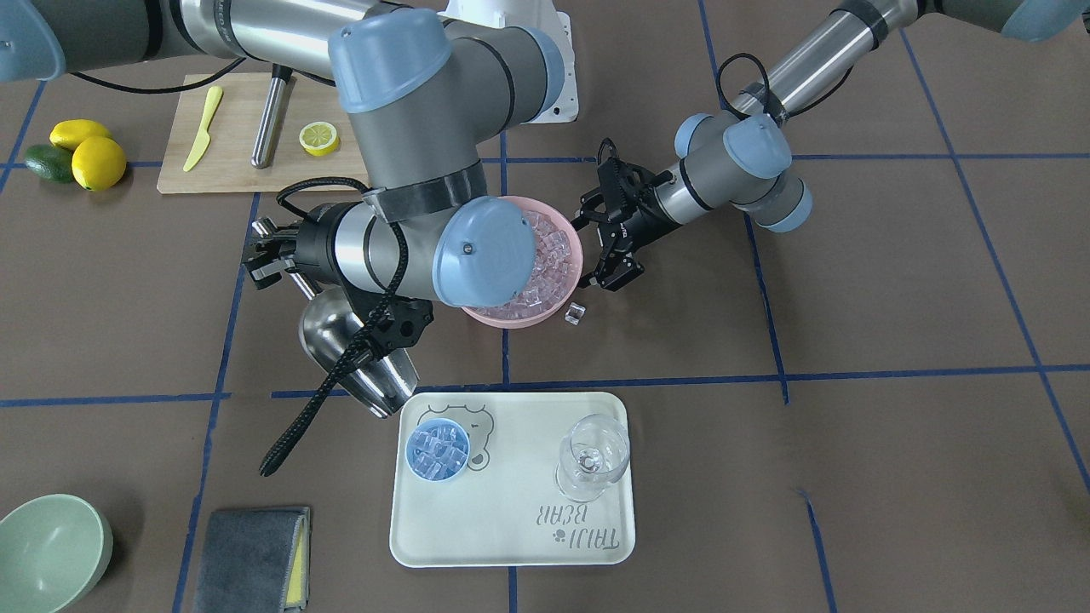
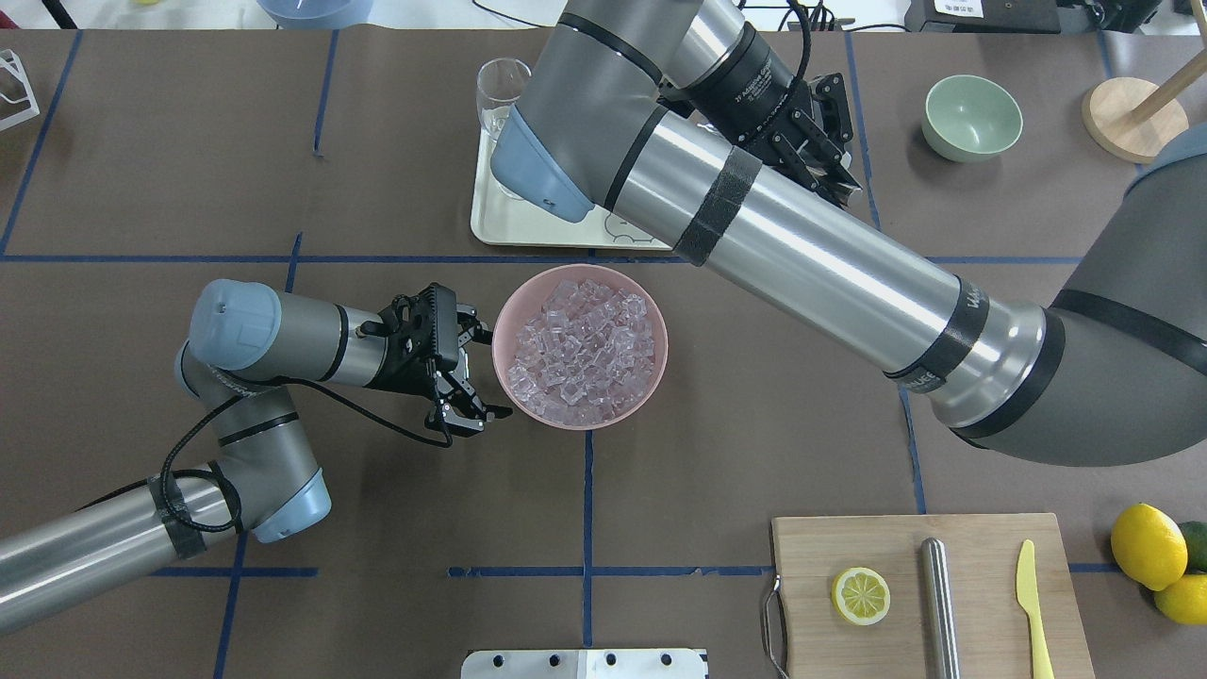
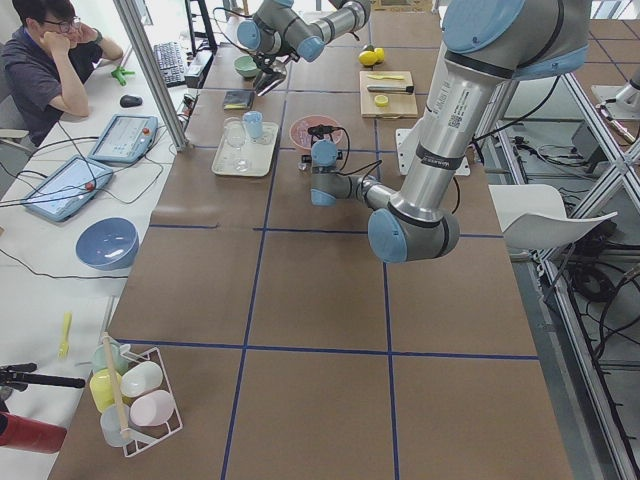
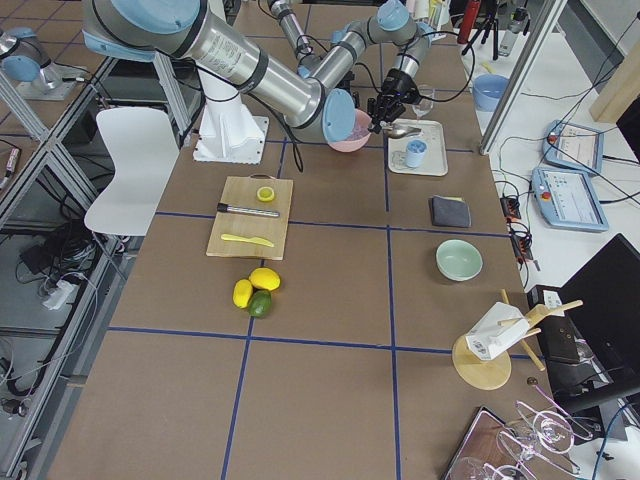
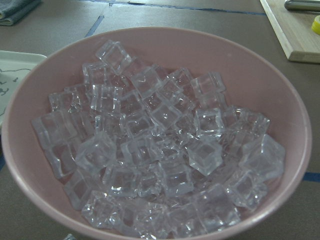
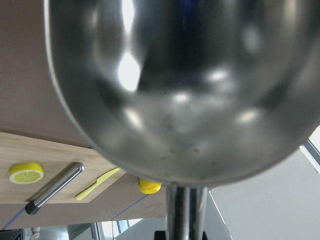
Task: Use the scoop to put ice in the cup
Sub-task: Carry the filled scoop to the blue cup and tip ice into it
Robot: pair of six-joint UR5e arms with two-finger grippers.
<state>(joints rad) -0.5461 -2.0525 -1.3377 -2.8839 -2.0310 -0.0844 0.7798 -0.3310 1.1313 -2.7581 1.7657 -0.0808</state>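
Observation:
The ice (image 1: 552, 255) is heaped in a pink bowl (image 1: 573, 274) at mid-table, and it fills the left wrist view (image 5: 160, 150). One loose cube (image 1: 576, 313) lies beside the bowl. The light-blue cup (image 1: 437, 449) stands on a white tray (image 1: 511, 528) and holds several cubes. My right gripper (image 1: 274, 260) is shut on the handle of the steel scoop (image 1: 353, 353), which hangs just off the tray near the cup. The scoop's trough (image 6: 185, 90) looks empty. My left gripper (image 2: 474, 372) is open, right beside the bowl's rim (image 2: 504, 325).
A clear stemmed glass (image 1: 592, 455) stands on the tray's other end. A cutting board (image 1: 247, 128) holds a lemon slice, a steel cylinder and a yellow knife. Lemons (image 1: 95, 157), a green bowl (image 1: 51, 553) and a grey cloth (image 1: 251, 558) lie on the right arm's side.

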